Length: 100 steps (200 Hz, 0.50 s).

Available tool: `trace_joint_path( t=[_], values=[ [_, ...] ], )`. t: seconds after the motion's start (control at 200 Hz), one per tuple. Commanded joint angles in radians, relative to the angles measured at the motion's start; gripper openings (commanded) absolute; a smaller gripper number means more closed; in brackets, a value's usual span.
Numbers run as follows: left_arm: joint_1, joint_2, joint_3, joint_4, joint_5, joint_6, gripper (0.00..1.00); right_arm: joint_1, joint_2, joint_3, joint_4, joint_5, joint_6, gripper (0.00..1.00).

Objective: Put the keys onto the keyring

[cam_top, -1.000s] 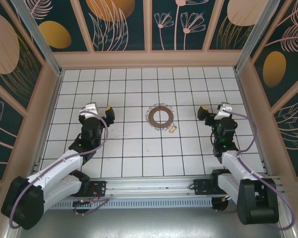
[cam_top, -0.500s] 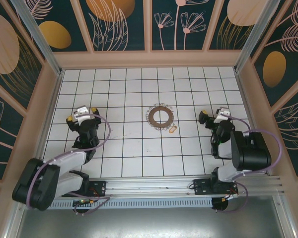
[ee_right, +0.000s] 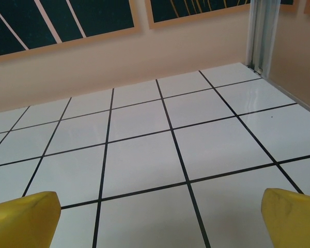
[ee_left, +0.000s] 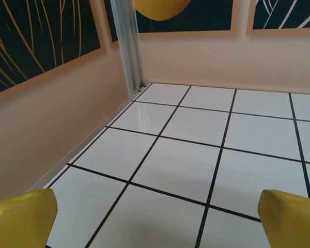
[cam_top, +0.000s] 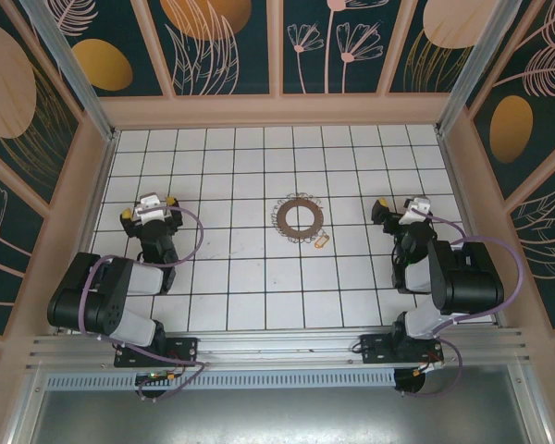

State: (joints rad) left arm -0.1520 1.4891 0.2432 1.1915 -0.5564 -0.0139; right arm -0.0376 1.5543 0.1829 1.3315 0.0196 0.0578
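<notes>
- Both arms are folded back near their bases. The left gripper [cam_top: 149, 207] and right gripper [cam_top: 407, 208] each sit over bare white tiled surface [cam_top: 259, 277], well apart from the task items.
- Left gripper: jaws spread wide, nothing between them. Its wrist view shows only tiles between the yellow fingertips [ee_left: 21, 214].
- Right gripper [ee_right: 157, 219]: likewise wide open, holding and touching nothing.
- The keys [cam_top: 321, 241] lie flat mid-surface, just beside the near-right edge of the keyring [cam_top: 285, 218]. Cannot tell whether they touch the wire fringe.
- The keyring lies flat, centred between the two arms and slightly farther out.
- Judgement: neither gripper is closing in on the items and nothing is grasped yet. The right gripper is nearer the keys.
- To do it well:
  - Come down square over the small tag and pinch across its narrow sides.
  - Avoid snagging the fringe.
  - Let the left gripper steady the ring.
</notes>
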Motion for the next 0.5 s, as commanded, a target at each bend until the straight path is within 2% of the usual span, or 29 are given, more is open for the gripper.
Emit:
trace_joint_path(
  t=[0.0, 0.095, 0.155, 0.215, 0.26, 0.32, 0.37, 0.495],
  values=[
    [0.032, 0.004, 0.053, -0.026, 0.102, -0.038, 0.99, 0.005, 0.004, 0.016, 0.023, 0.045, -0.013, 0.99],
    [0.059, 0.008, 0.072, -0.064, 0.148, -0.056, 0.99, 0.007, 0.004, 0.007, 0.039, 0.062, -0.01, 0.99],
    [0.072, 0.001, 0.046, -0.024, 0.173, -0.069, 0.99, 0.007, 0.004, -0.004, 0.059, 0.079, -0.004, 0.99],
    [0.092, 0.011, -0.016, 0.086, 0.207, -0.086, 0.99, 0.008, 0.004, -0.003, 0.056, 0.084, -0.004, 0.99],
    [0.092, 0.065, -0.061, 0.25, 0.2, -0.071, 0.99, 0.009, 0.004, -0.001, 0.054, 0.09, -0.004, 0.99],
    [0.092, 0.02, -0.021, 0.086, 0.21, -0.087, 0.99, 0.012, 0.005, 0.003, 0.045, 0.1, -0.002, 0.99],
    [0.094, 0.049, -0.037, 0.172, 0.204, -0.08, 0.99, 0.015, 0.006, 0.007, 0.041, 0.107, -0.003, 0.99],
    [0.094, 0.036, -0.03, 0.132, 0.206, -0.083, 0.99, 0.017, 0.005, 0.007, 0.041, 0.108, -0.007, 0.99]
  ],
)
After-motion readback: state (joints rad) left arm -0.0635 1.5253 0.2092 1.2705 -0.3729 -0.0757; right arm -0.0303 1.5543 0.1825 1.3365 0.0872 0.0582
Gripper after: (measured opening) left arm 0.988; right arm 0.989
